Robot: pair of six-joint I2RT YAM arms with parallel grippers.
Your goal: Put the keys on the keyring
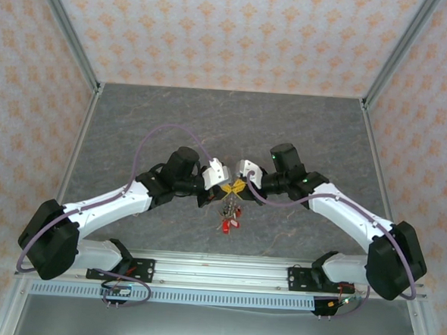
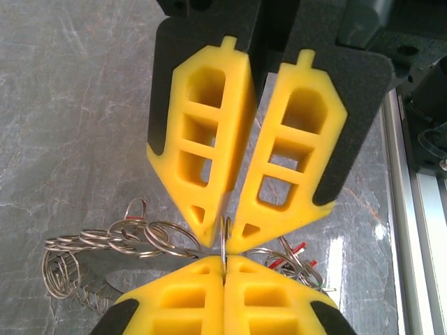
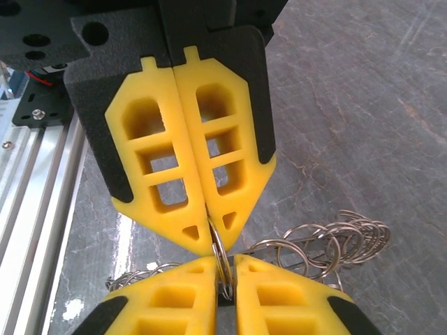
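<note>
Keys [image 1: 230,217] bunch by the keyring [image 2: 222,234] under the grippers; left jaws pinch it tight; right jaws nearly shut, hold unclear; job looks not done.

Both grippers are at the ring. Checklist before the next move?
1. Left gripper shut on the keyring: ok.
2. Right gripper pinching the same keyring: cannot tell.
3. Fingertips of the two grippers meet tip to tip: ok.
4. Keys bunched under the grippers, clear of the table: cannot tell.
5. Keyring's split opened for threading: cannot tell.
6. Loose ring chain not snagged on the fingers: cannot tell.
</note>
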